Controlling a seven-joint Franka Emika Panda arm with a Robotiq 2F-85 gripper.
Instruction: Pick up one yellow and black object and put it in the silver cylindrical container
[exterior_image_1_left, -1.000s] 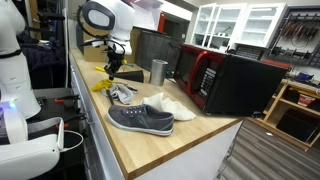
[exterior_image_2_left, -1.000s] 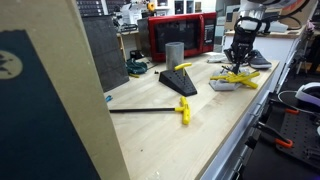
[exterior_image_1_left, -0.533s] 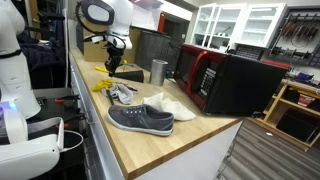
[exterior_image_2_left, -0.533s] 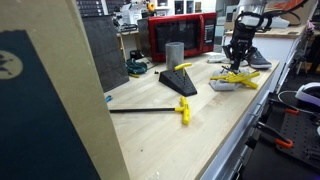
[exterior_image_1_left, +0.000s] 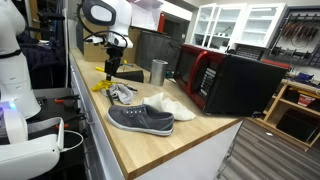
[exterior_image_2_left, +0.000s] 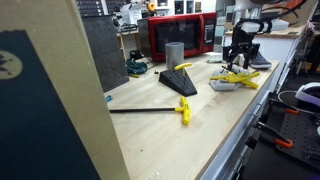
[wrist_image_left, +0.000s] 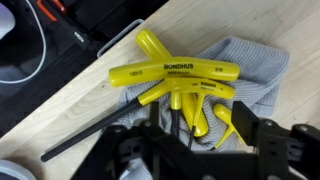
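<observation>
Hovering above a pile of yellow and black T-handle tools (wrist_image_left: 172, 72), the end effector (wrist_image_left: 195, 150) is seen in the wrist view with its jaws standing apart and nothing held between them. The dark fingers (wrist_image_left: 128, 150) frame the lower edge of that view, one on each side of the black shafts. Contact with the handles cannot be confirmed.

Pile: several yellow handles lie crossed over one another, partly on a grey fabric item (wrist_image_left: 255, 62) and partly on the pale wooden bench (wrist_image_left: 60, 105). One long black shaft runs out from under the pile across the bare wood.

Container: the silver cylindrical container (exterior_image_1_left: 158, 71) stands upright on the bench, apart from the pile, just in front of the black and red box (exterior_image_1_left: 230, 82). Its inside cannot be seen.

Other items noted:
- A separate yellow-handled tool (exterior_image_2_left: 183, 110) with a long black shaft lies alone on the bench in an exterior view, well apart from the pile.
- A black wedge-shaped piece (exterior_image_2_left: 178, 80) lies on the bench near the container.
- A grey shoe (exterior_image_1_left: 140, 119) lies on its sole near the front bench edge, with a white item (exterior_image_1_left: 178, 105) just behind it.
</observation>
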